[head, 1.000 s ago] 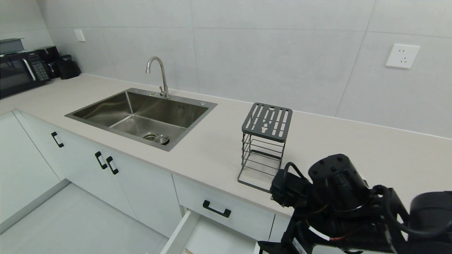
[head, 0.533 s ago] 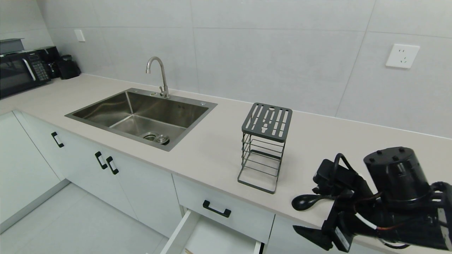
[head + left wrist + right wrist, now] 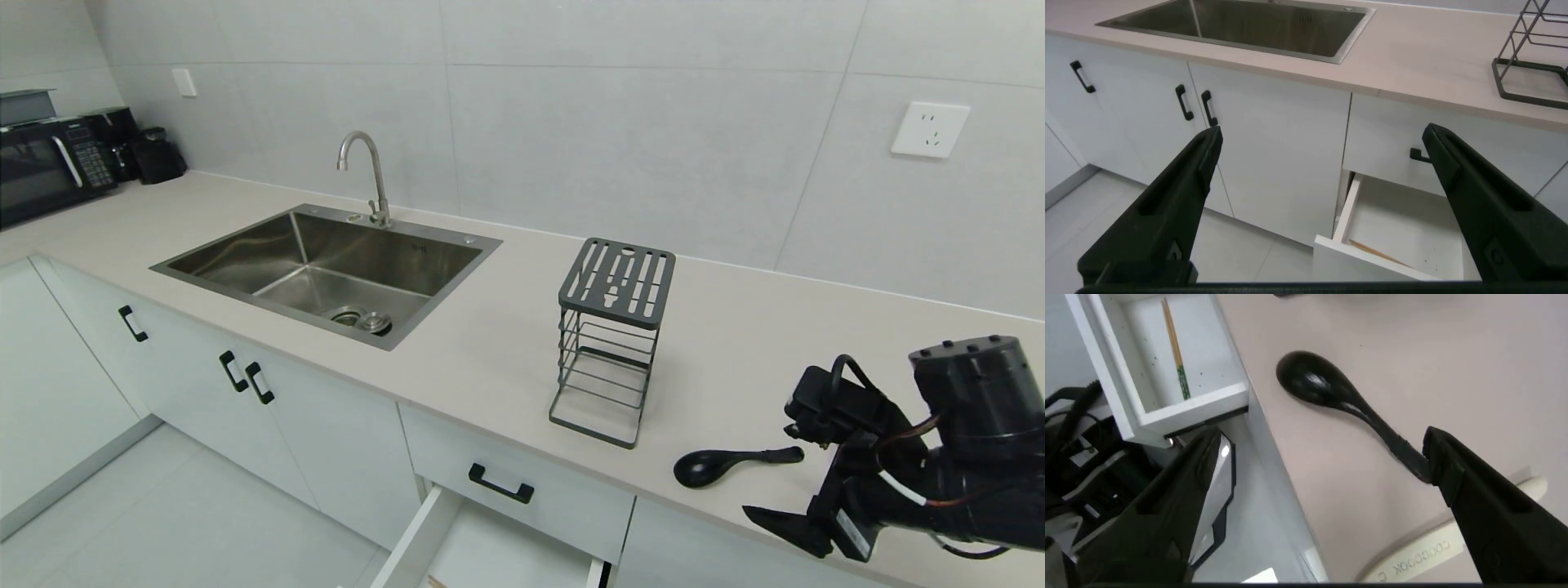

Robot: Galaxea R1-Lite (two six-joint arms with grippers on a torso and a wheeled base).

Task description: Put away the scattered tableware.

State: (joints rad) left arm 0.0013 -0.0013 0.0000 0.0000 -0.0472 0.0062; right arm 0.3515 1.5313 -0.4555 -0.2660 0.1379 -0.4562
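Note:
A black spoon (image 3: 731, 463) lies on the beige counter (image 3: 490, 343) near its front edge, to the right of a dark wire rack (image 3: 612, 339). In the right wrist view the spoon (image 3: 1347, 396) lies just beyond my right gripper (image 3: 1327, 449), which is open with nothing between its fingers. A cream-coloured handle (image 3: 1437, 555) lies on the counter close to the right finger (image 3: 1503, 514). My left gripper (image 3: 1321, 135) is open and hangs in front of the cabinet fronts, above counter height. A drawer (image 3: 1388, 237) under the counter is pulled out, with chopsticks (image 3: 1176, 351) lying inside it.
A steel sink (image 3: 326, 269) with a tap is set into the counter on the left. A microwave (image 3: 49, 163) stands at the far left. White cabinet doors with black handles (image 3: 245, 376) run below. The right arm (image 3: 939, 457) hovers over the counter's right end.
My right arm has swung to the right, away from in front of the rack. The black spoon, hidden behind the arm a second ago, now lies in plain sight.

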